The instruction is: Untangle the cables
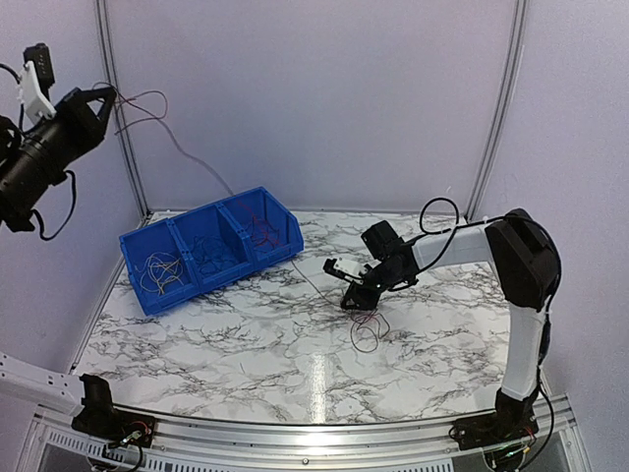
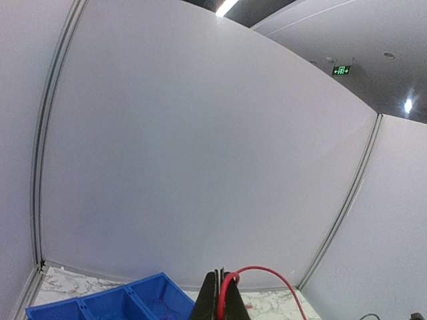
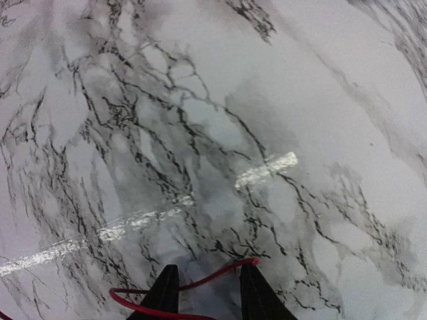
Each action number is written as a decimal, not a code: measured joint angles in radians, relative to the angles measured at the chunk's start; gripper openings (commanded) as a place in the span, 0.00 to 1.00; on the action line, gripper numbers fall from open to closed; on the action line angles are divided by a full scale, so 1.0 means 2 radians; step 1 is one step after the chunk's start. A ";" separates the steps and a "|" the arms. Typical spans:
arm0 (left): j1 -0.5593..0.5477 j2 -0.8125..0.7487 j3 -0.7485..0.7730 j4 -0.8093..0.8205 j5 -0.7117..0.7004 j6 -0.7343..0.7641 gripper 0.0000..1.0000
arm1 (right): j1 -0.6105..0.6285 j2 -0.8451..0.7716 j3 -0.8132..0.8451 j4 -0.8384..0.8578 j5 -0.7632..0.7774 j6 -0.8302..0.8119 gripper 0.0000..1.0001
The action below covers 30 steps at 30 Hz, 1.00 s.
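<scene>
My left gripper [image 1: 106, 95] is raised high at the far left, shut on a thin red cable [image 2: 267, 270] that arcs away to the right from the closed fingers [image 2: 223, 275]. In the top view this strand [image 1: 197, 162] loops by the gripper and slants down to the table. My right gripper [image 1: 349, 298] is low on the marble table, open. A red cable [image 3: 221, 272] lies on the table between its fingertips [image 3: 209, 267], touching neither. A small loop of dark and red cables [image 1: 369, 332] lies just in front of it.
A blue three-compartment bin [image 1: 133, 246] stands at the back left, with whitish-yellow wires [image 1: 160, 270] in its left compartment, dark-blue ones in the middle and red ones [image 1: 260, 231] on the right. Metal frame posts and white walls enclose the table.
</scene>
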<state>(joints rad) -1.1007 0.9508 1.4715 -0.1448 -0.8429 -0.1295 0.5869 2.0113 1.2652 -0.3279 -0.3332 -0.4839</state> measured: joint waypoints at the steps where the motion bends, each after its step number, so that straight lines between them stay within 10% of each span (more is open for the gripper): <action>1: 0.000 0.005 0.021 -0.003 -0.004 0.016 0.00 | -0.007 0.000 0.000 0.000 -0.001 0.002 0.38; 30: 0.000 0.060 0.284 -0.031 -0.021 0.183 0.00 | -0.087 0.007 0.015 -0.010 0.012 0.035 0.57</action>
<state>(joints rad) -1.1015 1.0706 2.0392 -0.2058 -0.8845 0.2359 0.4137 2.0254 1.2945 -0.3473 -0.3096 -0.4145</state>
